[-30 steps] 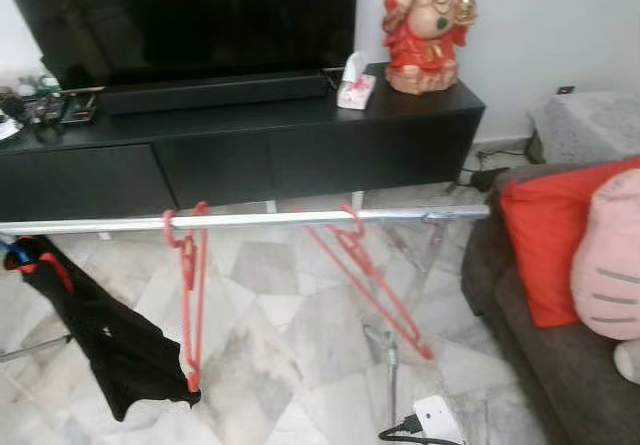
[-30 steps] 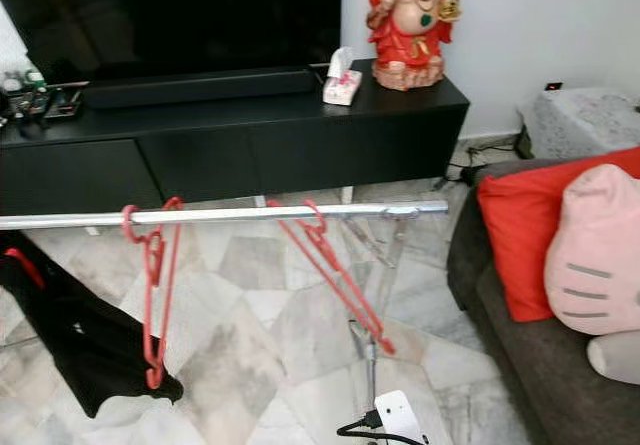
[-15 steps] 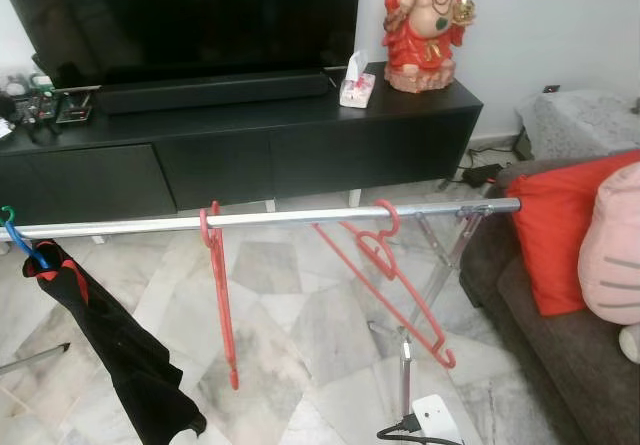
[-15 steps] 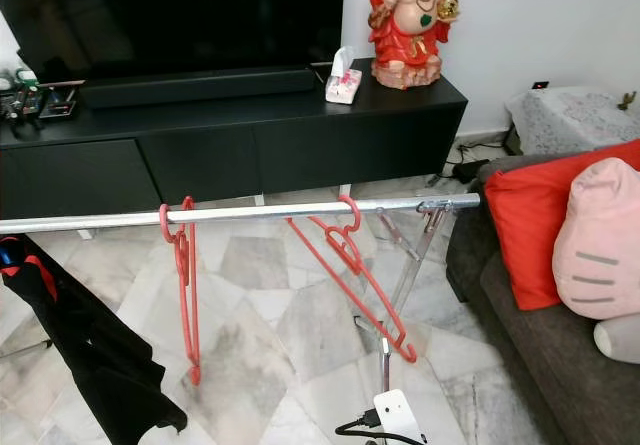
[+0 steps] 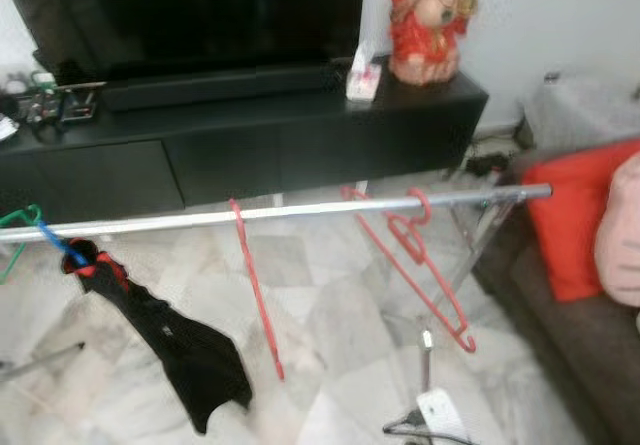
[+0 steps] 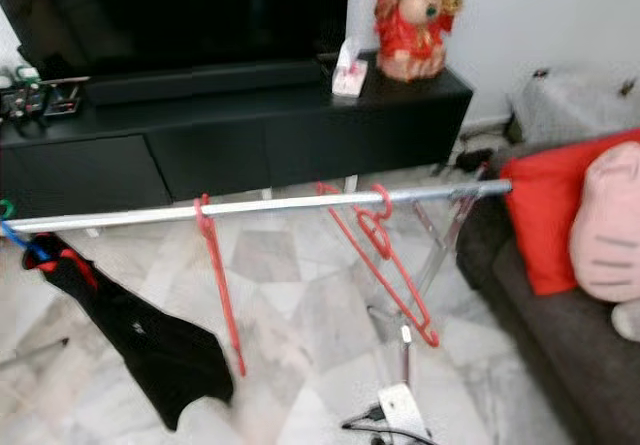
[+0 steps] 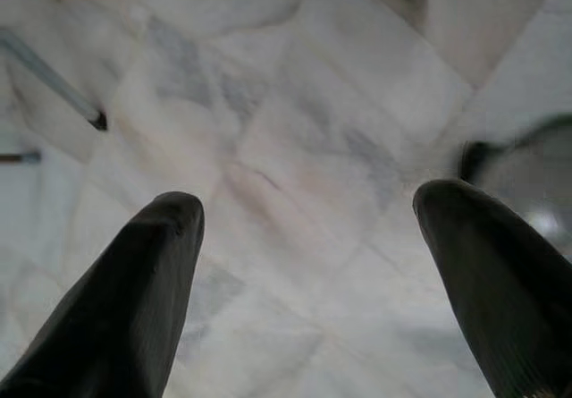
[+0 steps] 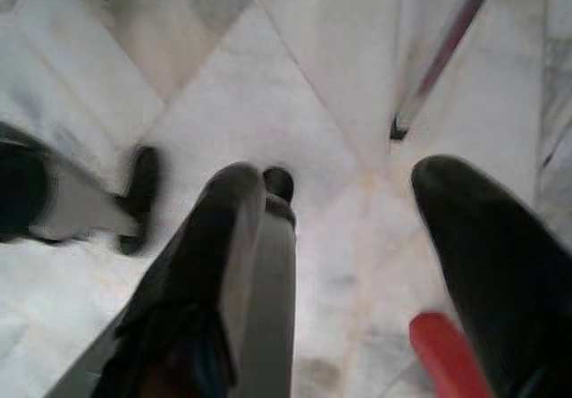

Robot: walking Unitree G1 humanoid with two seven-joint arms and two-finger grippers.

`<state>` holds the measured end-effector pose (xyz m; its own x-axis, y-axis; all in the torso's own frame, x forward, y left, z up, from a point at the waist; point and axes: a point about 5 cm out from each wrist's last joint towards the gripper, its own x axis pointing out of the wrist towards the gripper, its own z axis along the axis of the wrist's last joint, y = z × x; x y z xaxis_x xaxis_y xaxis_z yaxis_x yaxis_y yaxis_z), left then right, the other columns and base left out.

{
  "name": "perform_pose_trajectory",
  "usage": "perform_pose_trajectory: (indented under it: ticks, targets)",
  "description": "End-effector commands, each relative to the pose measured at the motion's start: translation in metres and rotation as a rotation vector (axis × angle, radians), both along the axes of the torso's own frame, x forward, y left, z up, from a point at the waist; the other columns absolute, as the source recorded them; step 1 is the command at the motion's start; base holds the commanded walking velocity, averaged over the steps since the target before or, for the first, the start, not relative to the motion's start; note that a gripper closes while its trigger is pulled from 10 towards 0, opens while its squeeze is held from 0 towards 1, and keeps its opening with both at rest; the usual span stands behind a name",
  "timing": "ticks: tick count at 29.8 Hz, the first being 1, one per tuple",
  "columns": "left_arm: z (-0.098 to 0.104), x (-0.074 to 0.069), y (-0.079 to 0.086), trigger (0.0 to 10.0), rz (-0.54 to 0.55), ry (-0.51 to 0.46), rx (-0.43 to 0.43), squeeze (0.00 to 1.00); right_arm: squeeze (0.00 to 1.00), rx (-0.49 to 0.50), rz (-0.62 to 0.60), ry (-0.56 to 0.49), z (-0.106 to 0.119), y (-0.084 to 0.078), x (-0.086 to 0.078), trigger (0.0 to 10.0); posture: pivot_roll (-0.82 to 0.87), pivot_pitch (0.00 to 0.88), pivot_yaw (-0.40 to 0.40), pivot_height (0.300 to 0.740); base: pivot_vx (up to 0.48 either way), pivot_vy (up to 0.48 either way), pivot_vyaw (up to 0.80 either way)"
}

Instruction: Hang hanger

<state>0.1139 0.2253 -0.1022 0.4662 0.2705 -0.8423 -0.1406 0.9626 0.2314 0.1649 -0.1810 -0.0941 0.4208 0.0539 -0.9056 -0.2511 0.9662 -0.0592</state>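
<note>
- Below both wrists lies bare marble floor [image 7: 295,192]; left gripper [image 7: 304,264] and right gripper [image 8: 357,264] hang with fingers apart, holding nothing.
- Ahead of them, two red plastic hangers [image 5: 255,295] [image 5: 415,265] hang on the silver metal rail [image 5: 300,208].
- Risk: the tilted hanger may slip off if the rail is bumped.

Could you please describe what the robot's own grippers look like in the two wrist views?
The left gripper has two long black fingers, matte, broad at the base and rounded at the tips. The right gripper has the same black fingers; one shows a paler grey inner face running along its length. No cables or markings can be made out.
</note>
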Motion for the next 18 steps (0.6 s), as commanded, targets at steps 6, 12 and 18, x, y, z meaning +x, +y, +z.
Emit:
perform_pose_trajectory:
  ticks: [6,12,18]
  targets:
    - [-0.0008,-0.0066,0.0051,10.0,0.013,0.016,0.011,0.0,0.0,0.01,-0.015,-0.008,0.0002,0.0039,0.0014,10.0,-0.09,0.0,0.041,0.74,0.0,0.273,0.0]
    - [-0.0006,-0.0054,0.004,10.0,-0.008,0.014,0.01,0.0,0.0,0.007,-0.033,-0.008,-0.0001,0.0035,0.0008,10.0,-0.09,0.0,0.043,0.74,0.0,0.041,0.0]
    - [-0.0006,-0.0047,0.0025,10.0,-0.015,0.006,-0.003,0.0,0.0,-0.013,-0.04,-0.002,-0.0007,0.0026,-0.0003,10.0,-0.09,0.0,0.045,0.74,0.0,0.0,-0.37]
